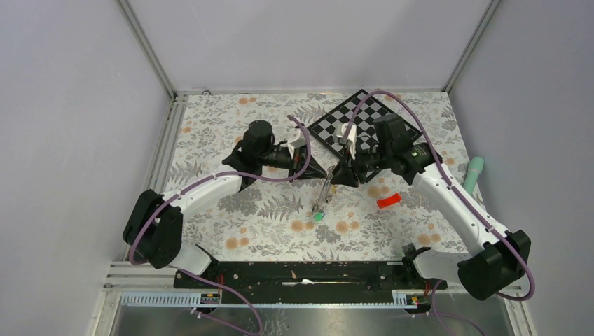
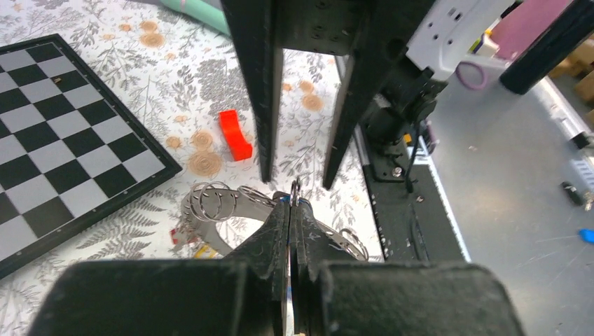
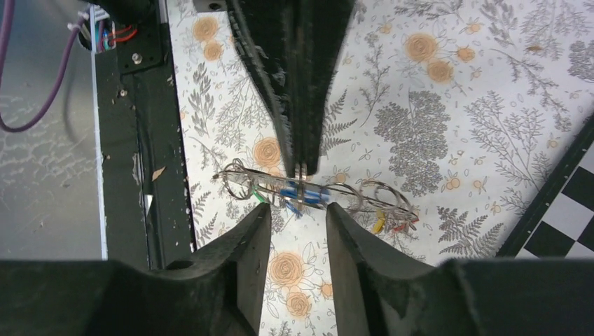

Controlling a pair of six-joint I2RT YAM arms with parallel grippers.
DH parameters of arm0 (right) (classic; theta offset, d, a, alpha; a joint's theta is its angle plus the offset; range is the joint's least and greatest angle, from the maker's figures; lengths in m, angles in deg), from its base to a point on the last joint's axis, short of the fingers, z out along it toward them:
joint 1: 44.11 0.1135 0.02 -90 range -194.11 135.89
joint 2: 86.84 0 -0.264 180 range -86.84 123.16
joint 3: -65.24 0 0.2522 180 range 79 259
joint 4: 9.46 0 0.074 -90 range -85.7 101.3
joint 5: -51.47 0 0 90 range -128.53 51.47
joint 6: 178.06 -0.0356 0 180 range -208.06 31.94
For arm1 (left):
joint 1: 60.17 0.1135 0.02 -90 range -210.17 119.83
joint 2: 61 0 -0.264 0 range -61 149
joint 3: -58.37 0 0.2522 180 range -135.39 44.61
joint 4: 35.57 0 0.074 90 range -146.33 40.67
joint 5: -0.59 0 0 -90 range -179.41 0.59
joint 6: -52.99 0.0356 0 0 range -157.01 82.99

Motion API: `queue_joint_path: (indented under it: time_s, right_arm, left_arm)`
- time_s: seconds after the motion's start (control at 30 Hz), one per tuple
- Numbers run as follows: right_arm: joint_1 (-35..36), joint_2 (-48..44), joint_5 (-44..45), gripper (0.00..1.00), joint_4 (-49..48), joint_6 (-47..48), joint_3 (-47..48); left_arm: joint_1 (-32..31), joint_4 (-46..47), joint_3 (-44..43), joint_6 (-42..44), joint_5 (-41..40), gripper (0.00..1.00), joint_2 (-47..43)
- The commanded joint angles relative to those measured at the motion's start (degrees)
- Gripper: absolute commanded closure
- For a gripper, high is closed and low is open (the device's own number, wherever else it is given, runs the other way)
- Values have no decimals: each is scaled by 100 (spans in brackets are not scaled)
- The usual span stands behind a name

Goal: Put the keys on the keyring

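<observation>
The keyring (image 1: 324,190) hangs edge-on above the mat between both arms, with several keys on it. My left gripper (image 2: 294,203) is shut on the keyring's (image 2: 210,231) rim, where a small split ring and a blue tag (image 3: 294,192) sit. Split rings (image 2: 213,201) lie along the grey band. Green (image 3: 259,198), yellow (image 3: 378,224) and red (image 3: 403,225) tags dangle from the keyring (image 3: 350,196). My right gripper (image 3: 298,210) is open just beside the ring, its fingertips either side of the blue tag and not touching. The green tag (image 1: 319,217) hangs lowest.
A black-and-white chequered board (image 1: 357,122) lies at the back behind the grippers. A red oblong block (image 1: 389,201) rests on the floral mat right of the keyring. A pale green cylinder (image 1: 474,175) lies at the right edge. The black base rail (image 1: 301,273) runs along the near edge.
</observation>
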State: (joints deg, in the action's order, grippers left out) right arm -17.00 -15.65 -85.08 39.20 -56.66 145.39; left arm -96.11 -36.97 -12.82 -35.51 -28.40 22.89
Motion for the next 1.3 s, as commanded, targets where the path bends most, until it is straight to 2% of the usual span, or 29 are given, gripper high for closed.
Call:
queue_joint_path:
  time_s: [0.0,0.1,0.23,0.37,0.6,0.77,0.83,0.93,1.03,1.27]
  right_arm:
    - [-337,-217,-664,57,-450,-543,196]
    - [-430,-267,-900,60,-542,-619,104]
    - [-461,-252,-1093,66,-661,-721,-4]
    - [-462,-260,-1247,76,-740,-749,-136]
    - [-461,-267,-1321,100,-740,-732,-246]
    - [-462,-249,-1361,100,-937,-905,-406]
    - [-462,-228,-1362,94,-1010,-986,-433]
    - [-461,-259,-1225,72,-977,-990,-330]
    - [-461,-302,-1140,58,-816,-905,-120]
    - [-469,-302,-1110,54,-658,-825,226]
  left_arm:
    - [82,3034,471,-2043,428,100,-321]
    - [88,3641,680,-2521,363,100,-289]
    - [88,3926,742,-2755,308,100,-236]
    - [88,3949,759,-2778,246,100,-251]
    - [138,4083,785,-2859,156,100,-229]
    - [167,4464,834,-3165,44,100,-162]
    - [167,4578,834,-3267,42,100,-133]
    - [167,4609,834,-3300,42,100,-111]
    - [168,4589,871,-3262,29,100,-110]
    - [167,4472,920,-3145,18,100,-124]
